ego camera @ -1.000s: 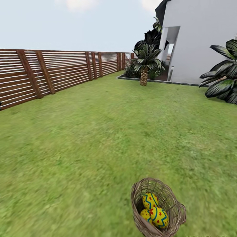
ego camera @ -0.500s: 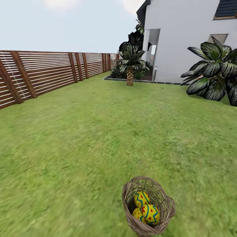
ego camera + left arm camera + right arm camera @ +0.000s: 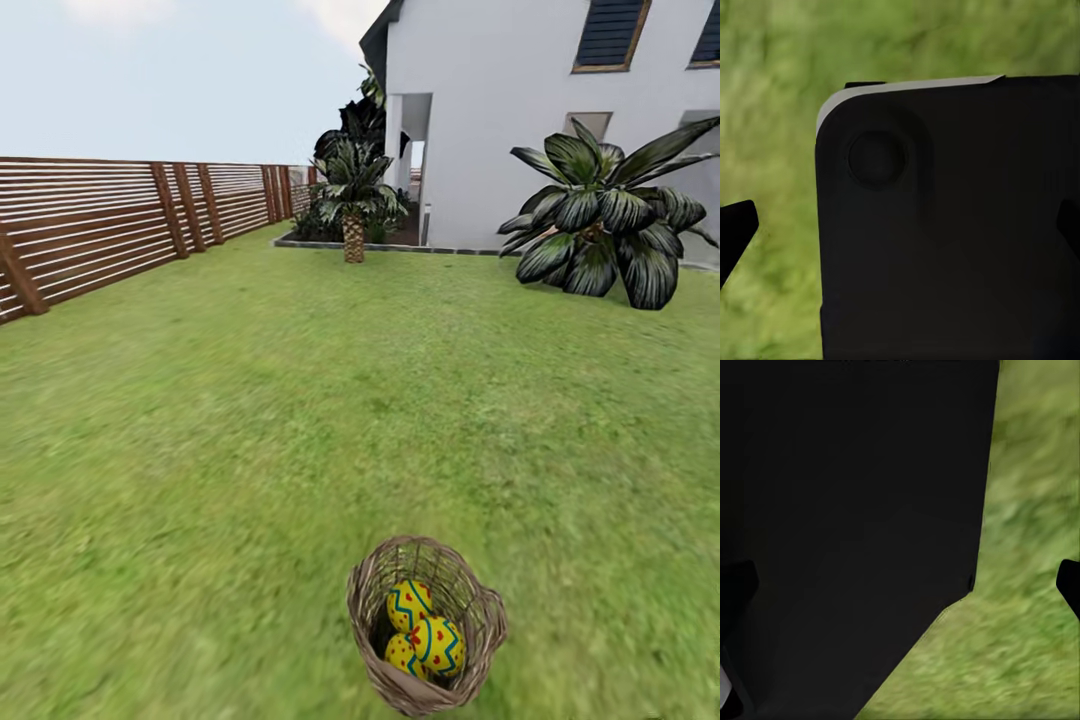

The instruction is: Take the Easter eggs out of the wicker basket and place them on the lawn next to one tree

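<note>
From my head I saw the wicker basket (image 3: pixel 427 625) standing on the lawn (image 3: pixel 250 400), holding all three Easter eggs (image 3: pixel 421 636). My wrist cameras caught dark robot bodywork (image 3: pixel 945 225) over grass, and I couldn't tell whether either gripper was open or closed.

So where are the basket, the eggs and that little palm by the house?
basket (image 3: pixel 478 618): head view, on its woven right wall.
eggs (image 3: pixel 434 643): head view, on the front egg of the three inside the basket.
palm (image 3: pixel 353 240): head view, on its scaly trunk, far across the lawn.
</note>
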{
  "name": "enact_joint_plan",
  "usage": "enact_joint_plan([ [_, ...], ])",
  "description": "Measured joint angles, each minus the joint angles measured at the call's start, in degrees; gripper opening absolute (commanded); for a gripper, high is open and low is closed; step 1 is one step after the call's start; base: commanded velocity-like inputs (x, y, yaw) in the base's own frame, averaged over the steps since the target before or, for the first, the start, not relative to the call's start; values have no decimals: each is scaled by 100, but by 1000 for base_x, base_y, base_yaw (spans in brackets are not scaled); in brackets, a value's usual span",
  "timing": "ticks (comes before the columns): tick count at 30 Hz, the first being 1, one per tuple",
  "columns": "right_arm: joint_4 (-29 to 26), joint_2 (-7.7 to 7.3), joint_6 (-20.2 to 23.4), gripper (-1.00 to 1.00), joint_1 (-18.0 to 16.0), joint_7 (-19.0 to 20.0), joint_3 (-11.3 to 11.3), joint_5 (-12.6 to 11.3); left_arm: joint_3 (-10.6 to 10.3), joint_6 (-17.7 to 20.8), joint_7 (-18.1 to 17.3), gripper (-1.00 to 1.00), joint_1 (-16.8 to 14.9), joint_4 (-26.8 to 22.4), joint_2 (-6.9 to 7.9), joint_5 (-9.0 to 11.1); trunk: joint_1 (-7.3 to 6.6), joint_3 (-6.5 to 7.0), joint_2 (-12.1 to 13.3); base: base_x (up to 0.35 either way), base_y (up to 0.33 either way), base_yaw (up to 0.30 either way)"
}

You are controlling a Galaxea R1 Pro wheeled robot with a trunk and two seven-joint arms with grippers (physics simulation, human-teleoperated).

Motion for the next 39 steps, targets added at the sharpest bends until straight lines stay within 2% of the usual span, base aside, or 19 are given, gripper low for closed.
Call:
enact_joint_plan([
  [7, 0, 1, -2, 100, 0, 1, -2, 0, 0, -1, -1, 100, 0, -1, 0, 0, 1, 18, 0, 130, 127, -269],
  [20, -6, 4, 4, 100, 0, -1, 5, 0, 0, -2, -2, 100, 0, 0, 0, 0, 2, 51, 0, 17, 14, -246],
  [39, -32, 12, 3, 100, 0, -3, -3, 0, 0, -4, -1, 100, 0, 1, 0, 0, 1, 56, 0, 67, 53, -27],
])
